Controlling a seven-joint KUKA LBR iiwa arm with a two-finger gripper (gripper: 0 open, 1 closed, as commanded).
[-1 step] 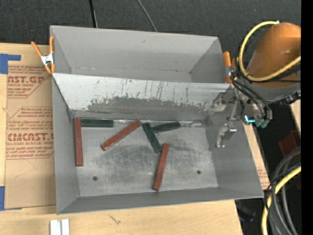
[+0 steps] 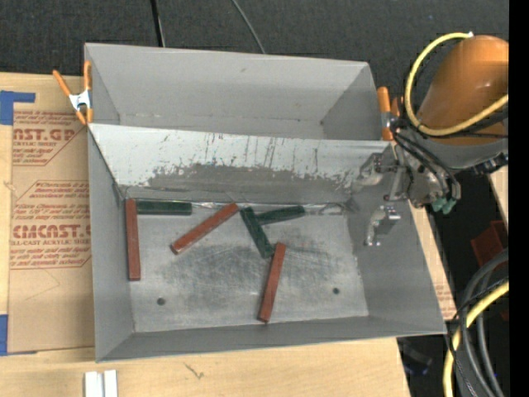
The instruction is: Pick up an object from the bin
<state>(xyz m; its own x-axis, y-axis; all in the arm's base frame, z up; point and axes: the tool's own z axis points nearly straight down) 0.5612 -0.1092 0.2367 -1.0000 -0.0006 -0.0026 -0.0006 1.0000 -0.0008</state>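
Note:
My gripper hangs over the bin's right wall, with nothing seen in it. The nearest loose thing is a red-brown stick lying almost upright on the floor, left of the gripper. Two dark green sticks form a V just above it: one slants down to the right, the other lies nearly flat by the back wall.
Another red-brown stick lies slantwise at mid-floor. A third runs along the left wall, and a dark green stick lies at the back left. The orange-covered arm with its yellow cables stands at the right rim.

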